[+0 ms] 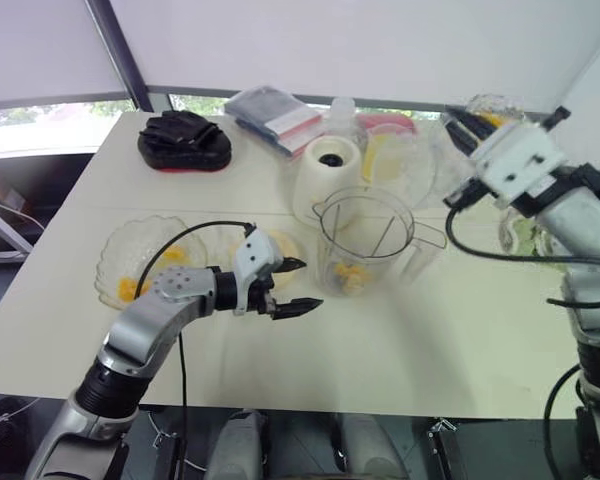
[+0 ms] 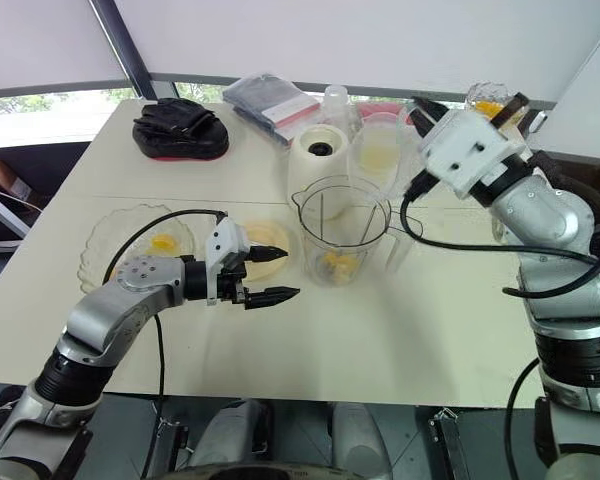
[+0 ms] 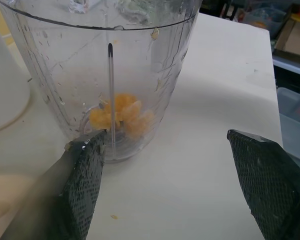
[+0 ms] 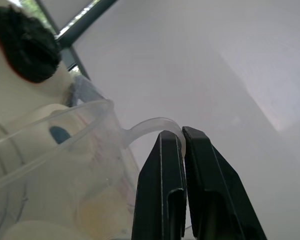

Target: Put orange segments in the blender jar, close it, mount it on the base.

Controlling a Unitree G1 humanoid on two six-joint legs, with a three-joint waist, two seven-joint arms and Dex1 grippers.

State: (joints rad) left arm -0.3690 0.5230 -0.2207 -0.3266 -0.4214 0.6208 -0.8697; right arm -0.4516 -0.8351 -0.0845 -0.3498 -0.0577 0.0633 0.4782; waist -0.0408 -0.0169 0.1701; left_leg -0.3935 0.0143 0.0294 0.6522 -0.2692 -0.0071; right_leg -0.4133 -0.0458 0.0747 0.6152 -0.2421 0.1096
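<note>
Blender jar is noted upright and uncovered on the surface, just in front of the white base and not mounted on it. A small cluster of orange segments is seen at the jar bottom, so loading is judged to be under way, perhaps finished. More segments lie in the glass bowl at the robot's left, so whether further transfers are wanted cannot be settled from the views. Left gripper is held low over the surface between bowl and jar, pointed at the jar's lower wall. Its jaws are spread wide and nothing is held in them; one finger is seen just beside the jar foot, and contact cannot be confirmed. Right gripper is raised behind and to the right of the jar, jaws pinched almost together on the thin curved handle of a clear handled vessel held in the air beside the base. Something pale yellow is seen inside that vessel. Whether it serves as the jar's closure cannot be told, and no part is identified with certainty as the lid. Status is judged as follows: fruit partly or fully loaded, closing not done, mounting not done — two of three steps outstanding. The base socket is seen unobstructed, which should favour the mounting once the jar is capped.
</note>
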